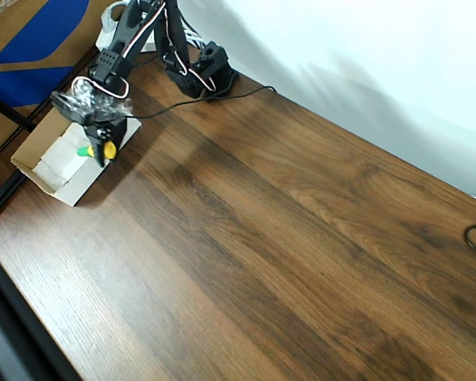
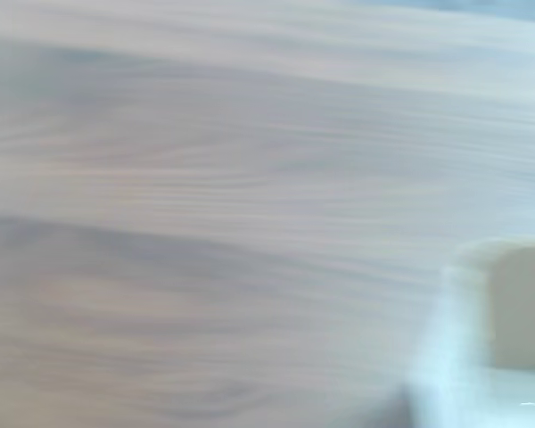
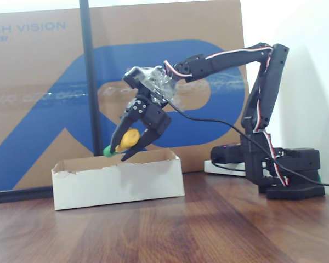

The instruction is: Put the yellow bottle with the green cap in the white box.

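The gripper (image 3: pixel 132 147) is gripping the bottle (image 3: pixel 127 139) above the box (image 3: pixel 118 179), cap (image 3: pixel 109 149) pointing down-left in the fixed view. The box is sitting on the table (image 1: pixel 285 238).

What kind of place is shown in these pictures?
Probably a home or hobby workspace: a small robot arm on a wood-grain table, with a big printed cardboard sheet leaning behind it.

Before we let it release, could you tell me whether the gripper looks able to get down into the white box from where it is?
Probably yes. The gripper, shut on the yellow bottle with the green cap, hangs just above the white box, whose top is open. Nothing shows between them, so the way down looks free.
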`<state>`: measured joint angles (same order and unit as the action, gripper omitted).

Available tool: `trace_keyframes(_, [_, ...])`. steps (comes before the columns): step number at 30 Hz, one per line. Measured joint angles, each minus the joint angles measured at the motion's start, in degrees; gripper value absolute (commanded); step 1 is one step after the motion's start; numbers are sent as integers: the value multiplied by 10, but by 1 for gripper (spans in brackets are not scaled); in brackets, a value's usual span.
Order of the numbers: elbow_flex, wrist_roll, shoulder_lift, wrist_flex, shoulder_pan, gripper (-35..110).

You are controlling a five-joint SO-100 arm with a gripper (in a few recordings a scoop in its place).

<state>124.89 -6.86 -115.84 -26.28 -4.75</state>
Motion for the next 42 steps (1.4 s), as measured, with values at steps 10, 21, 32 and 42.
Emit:
trace_keyframes(10, [25, 39, -21, 25, -64, 0])
trace_keyframes(21, [73, 33, -25, 113, -172, 0])
trace_keyframes(32, [118, 10, -25, 179, -216, 0])
trace_keyframes(42, [133, 18, -25, 180, -210, 25])
